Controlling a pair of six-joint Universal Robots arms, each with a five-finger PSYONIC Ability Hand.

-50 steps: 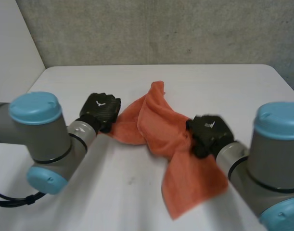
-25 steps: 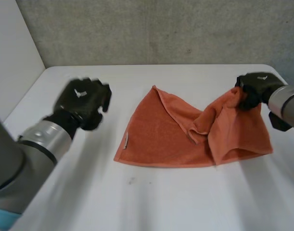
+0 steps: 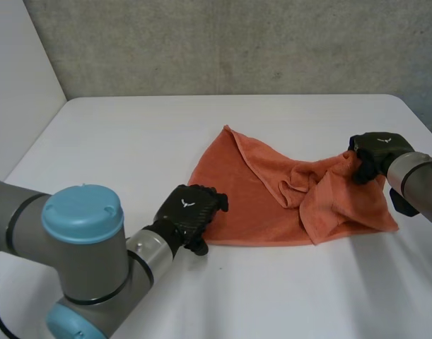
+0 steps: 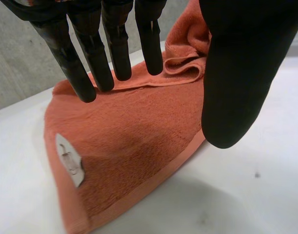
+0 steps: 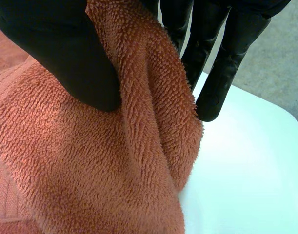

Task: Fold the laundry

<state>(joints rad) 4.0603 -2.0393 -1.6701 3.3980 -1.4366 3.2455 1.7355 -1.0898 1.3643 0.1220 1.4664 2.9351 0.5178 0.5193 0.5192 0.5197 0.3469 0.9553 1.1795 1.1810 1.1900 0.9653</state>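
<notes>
The white tabletop (image 3: 131,134) runs back to a grey wall (image 3: 223,42). The left arm (image 3: 81,247) comes in from the near left corner and the right arm (image 3: 417,180) from the right edge. An orange towel (image 3: 251,201) lies on the tabletop, right of its middle. Its left part is spread flat, with one corner pointing toward the wall, while its right part is bunched into loose folds and raised at the far right end. The left hand (image 3: 189,214) is at the towel's near left corner, over the front hem. In the left wrist view its fingers (image 4: 114,48) are straight and spread above the flat cloth, and the thumb (image 4: 241,73) stands well apart from them near the hem, so the hand is open and holds nothing. Whether the fingertips touch the cloth cannot be told. The right hand (image 3: 375,152) is at the raised right end of the towel. In the right wrist view a thick fold of terry runs up between its thumb (image 5: 56,53) and its fingers (image 5: 227,63), which pinch it, and the cloth hangs from that grip down to the tabletop. A small white label (image 4: 69,158) is sewn at the towel's side edge, near the corner under the left hand.
</notes>
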